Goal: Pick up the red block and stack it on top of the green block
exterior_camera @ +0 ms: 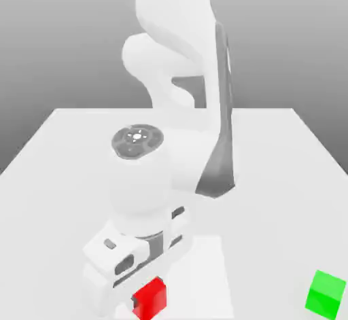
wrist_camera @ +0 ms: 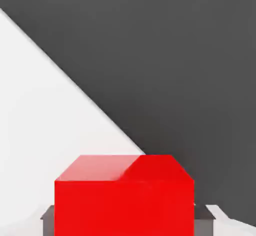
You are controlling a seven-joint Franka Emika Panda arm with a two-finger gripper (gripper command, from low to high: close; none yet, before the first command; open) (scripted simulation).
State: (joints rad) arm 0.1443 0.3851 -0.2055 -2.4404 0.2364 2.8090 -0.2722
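Observation:
The red block (exterior_camera: 150, 297) is at the near edge of the white table (exterior_camera: 272, 176), under the arm's hand. My gripper (exterior_camera: 141, 295) is lowered over it and shut on it. In the hand view the red block (wrist_camera: 124, 200) sits between the fingers, with a grey pad (wrist_camera: 47, 220) pressed against each of its two sides. The green block (exterior_camera: 326, 293) stands by itself on the table, well off to the exterior view's right of the red block, at about the same depth.
The white arm (exterior_camera: 180, 74) rises from the table's far middle and bends forward over it. In the hand view the table's edge (wrist_camera: 75, 84) runs diagonally close behind the red block, with dark floor beyond it.

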